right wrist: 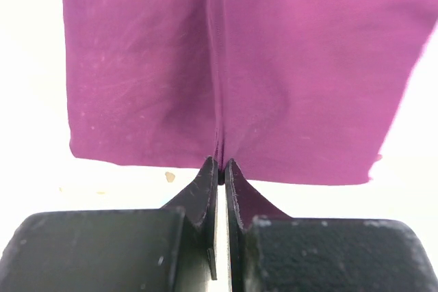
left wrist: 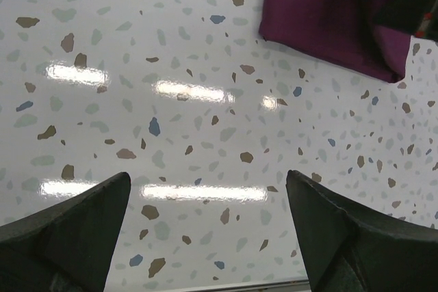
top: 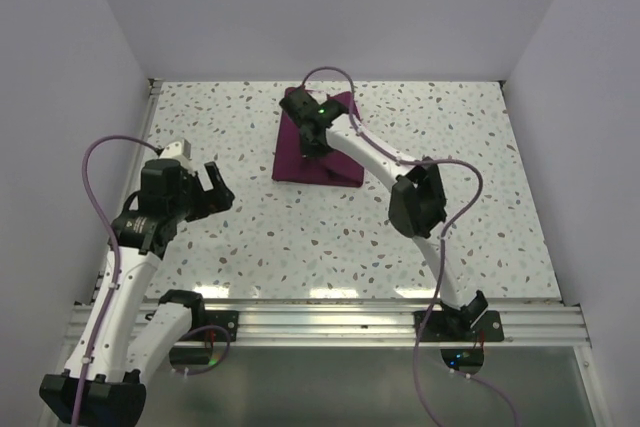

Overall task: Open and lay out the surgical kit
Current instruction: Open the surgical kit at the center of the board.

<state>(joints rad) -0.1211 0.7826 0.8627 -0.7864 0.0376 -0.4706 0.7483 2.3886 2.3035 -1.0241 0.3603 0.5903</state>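
White walls enclose a speckled table (top: 450,237). At its far middle the cloth wrap (top: 295,162) lies folded shut, contents hidden; opening appears only just started. Over the wrap, the right hand (right wrist: 220,165) is pinched closed on a fabric ridge. Near-left of the wrap, well apart, the left hand (left wrist: 205,179) hangs wide, empty. Only the right arm crosses the wrap.

The cloth wrap (top: 295,169) lies on the counter (top: 470,147) at upper centre of the frame, with the right hand (top: 312,145) pinching a ridge of it. The left hand (top: 213,190) hangs over the counter at middle left, well apart from the wrap.
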